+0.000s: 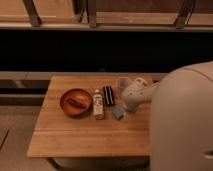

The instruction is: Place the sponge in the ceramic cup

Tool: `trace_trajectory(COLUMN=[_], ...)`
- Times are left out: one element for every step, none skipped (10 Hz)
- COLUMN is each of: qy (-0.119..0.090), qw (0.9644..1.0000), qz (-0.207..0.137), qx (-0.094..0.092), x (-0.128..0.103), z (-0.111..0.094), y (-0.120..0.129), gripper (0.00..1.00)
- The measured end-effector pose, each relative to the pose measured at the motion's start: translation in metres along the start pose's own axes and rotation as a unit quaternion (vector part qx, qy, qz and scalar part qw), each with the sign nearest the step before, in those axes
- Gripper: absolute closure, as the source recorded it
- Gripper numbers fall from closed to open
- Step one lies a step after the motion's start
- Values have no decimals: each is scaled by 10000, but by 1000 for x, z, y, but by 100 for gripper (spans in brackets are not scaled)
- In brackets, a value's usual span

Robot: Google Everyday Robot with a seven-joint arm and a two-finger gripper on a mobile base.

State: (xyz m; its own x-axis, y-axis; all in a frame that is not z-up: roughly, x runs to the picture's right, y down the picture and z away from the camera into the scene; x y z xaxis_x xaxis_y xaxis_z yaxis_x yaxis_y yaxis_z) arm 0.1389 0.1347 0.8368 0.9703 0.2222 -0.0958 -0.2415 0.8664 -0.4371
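Claw (129, 99) sits just beside the small, squarish blue sponge (118, 112).

My one camera sat high, behind my own pale body (186, 125), which filled the lower right. It looked down and forward at the wooden counter (75, 136) from middling range. My gripper (125, 103) hung over the counter's right side, near the body.
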Motion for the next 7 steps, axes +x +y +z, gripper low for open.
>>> trace_trajectory(qy=[-128,-187,-260,-316,-380,-413,-435], qw=[9991,9970,9938,9907,9874,9856,9841], qz=[-361,-696,-1005,-1227,-1427,-1524,-1603], qx=[-164,-293,-405,-496,-570,-600,-621], x=[2,4,5,8,10,10,10], z=[8,14,20,24,28,30,31], y=[4,7,9,12,14,14,14], gripper=[20,20,20,20,20,20,20])
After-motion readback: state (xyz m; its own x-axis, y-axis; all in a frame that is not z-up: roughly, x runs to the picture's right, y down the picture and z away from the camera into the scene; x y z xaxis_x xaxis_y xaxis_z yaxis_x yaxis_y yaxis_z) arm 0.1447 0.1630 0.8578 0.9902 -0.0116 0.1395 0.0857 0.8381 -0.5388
